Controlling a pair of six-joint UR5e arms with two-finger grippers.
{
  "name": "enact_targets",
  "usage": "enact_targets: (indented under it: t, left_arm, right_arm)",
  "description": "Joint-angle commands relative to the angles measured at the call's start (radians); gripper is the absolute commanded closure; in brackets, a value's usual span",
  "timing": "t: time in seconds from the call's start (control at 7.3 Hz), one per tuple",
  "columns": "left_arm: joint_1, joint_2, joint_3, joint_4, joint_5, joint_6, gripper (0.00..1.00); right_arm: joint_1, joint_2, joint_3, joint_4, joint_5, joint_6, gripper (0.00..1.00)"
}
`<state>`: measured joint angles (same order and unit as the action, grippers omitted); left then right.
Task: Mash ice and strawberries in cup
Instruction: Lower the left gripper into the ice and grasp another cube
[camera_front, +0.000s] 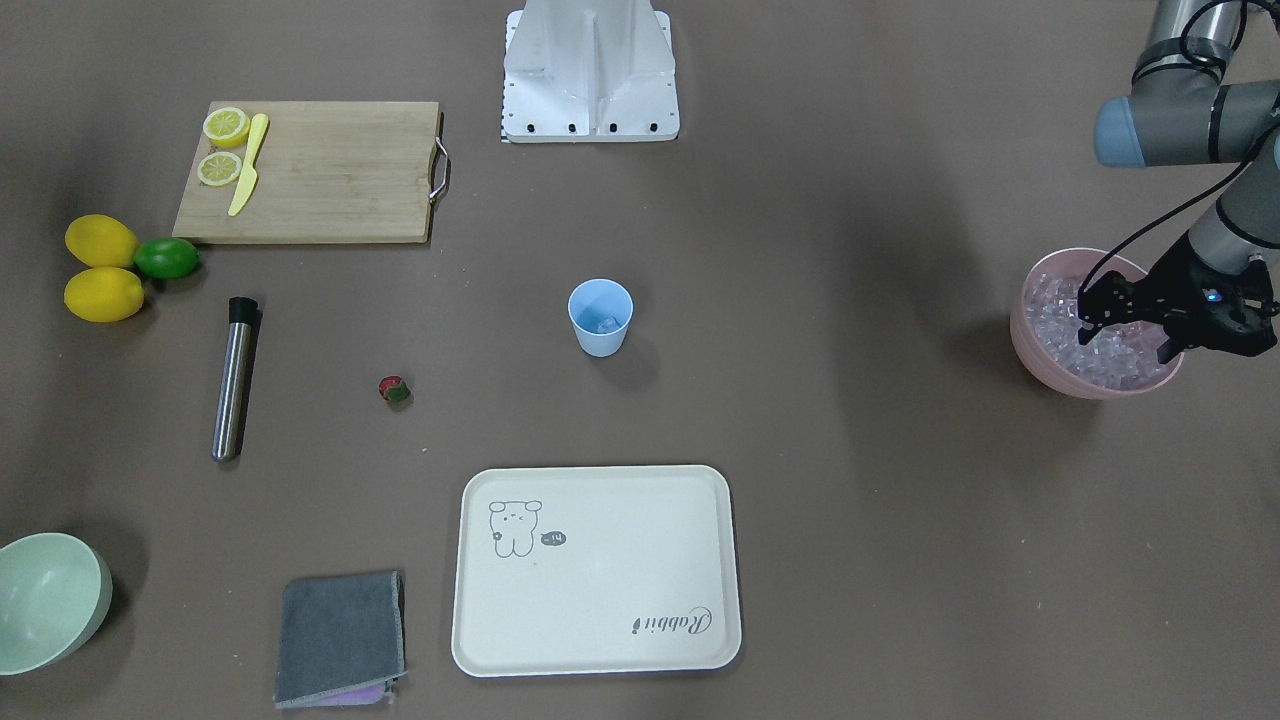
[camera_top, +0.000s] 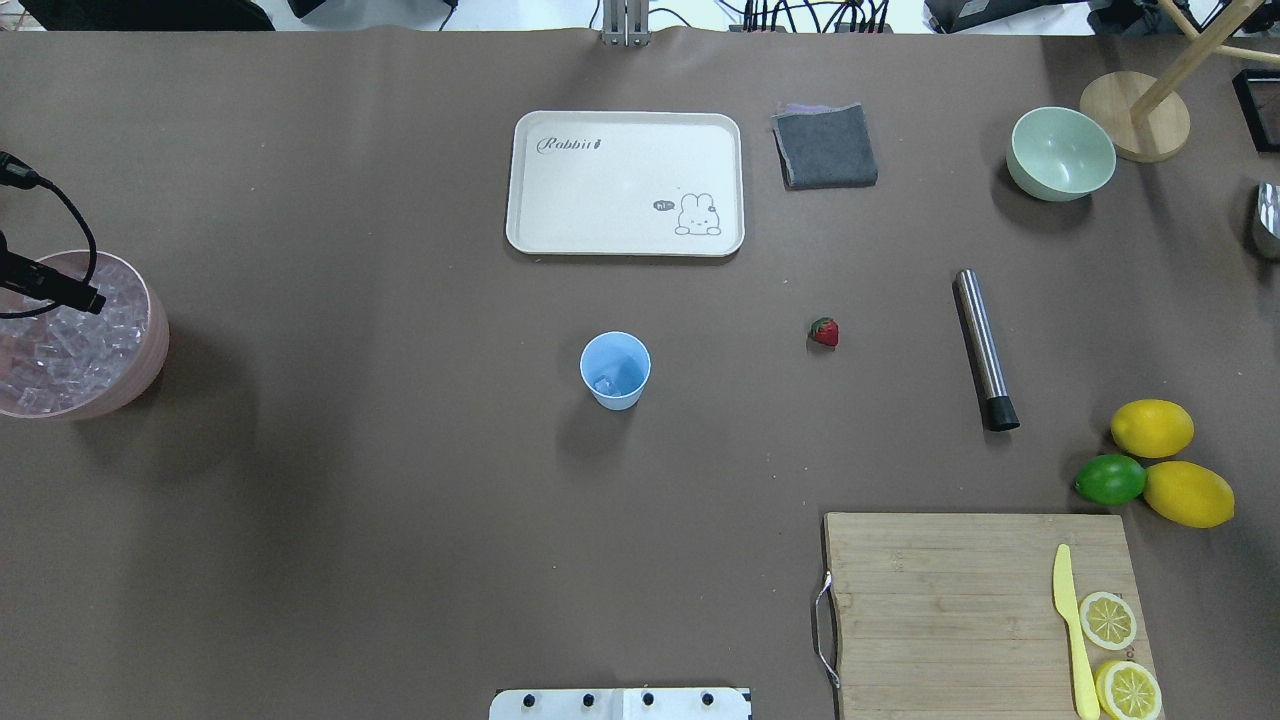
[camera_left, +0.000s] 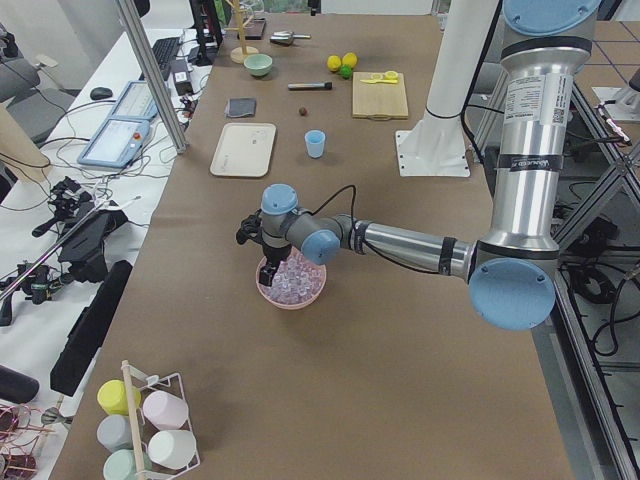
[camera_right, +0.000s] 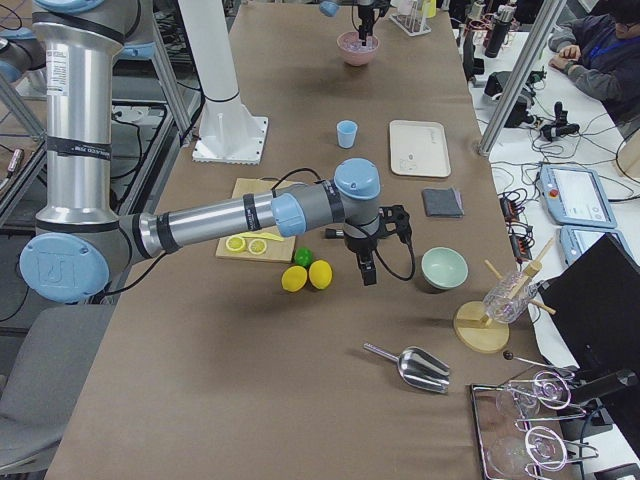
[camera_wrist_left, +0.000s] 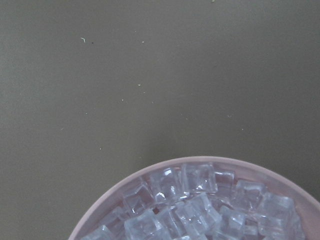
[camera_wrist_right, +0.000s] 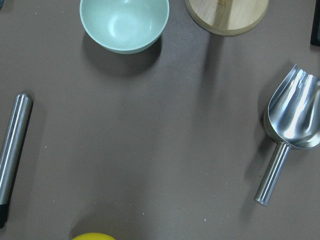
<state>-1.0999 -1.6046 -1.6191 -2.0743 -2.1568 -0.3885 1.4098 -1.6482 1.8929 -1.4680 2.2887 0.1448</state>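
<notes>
Left gripper (camera_front: 1128, 328) jaws spread low over ice (camera_front: 1052, 322) in pink bowl (camera_front: 1018, 338), likely picking a cube for the cup (camera_front: 600, 318) (right gripper (camera_right: 367, 272) parked aside, its jaws open).

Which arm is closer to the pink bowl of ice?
Left. The left gripper hangs directly over the pink bowl, close above the ice; the right gripper hovers at the table's opposite end, between the lemons and the pale-green bowl.
</notes>
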Motion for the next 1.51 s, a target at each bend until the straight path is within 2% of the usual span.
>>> enact_targets:
  t: [0.0, 0.14, 0.55, 1.1, 1.37]
  left_arm:
    - [0.002, 0.008, 0.007, -0.02, -0.002, -0.018, 0.06]
    - [0.002, 0.009, 0.007, -0.021, -0.002, -0.021, 0.07]
    - [0.009, 0.011, 0.004, -0.066, -0.023, -0.195, 0.1]
    - [0.014, 0.038, 0.007, -0.089, -0.023, -0.213, 0.11]
    - [0.014, 0.038, 0.007, -0.09, -0.021, -0.213, 0.19]
  right_arm:
    - [0.0, 0.001, 0.0, 0.0, 0.0, -0.001, 0.0]
    - [0.0, 0.001, 0.0, 0.0, -0.002, -0.001, 0.0]
    - [-0.002, 0.001, -0.002, 0.0, -0.002, 0.001, 0.0]
    - [-0.005, 0.001, -0.002, 0.0, -0.002, 0.007, 0.0]
    - [-0.005, 0.001, -0.002, 0.0, -0.002, 0.007, 0.0]
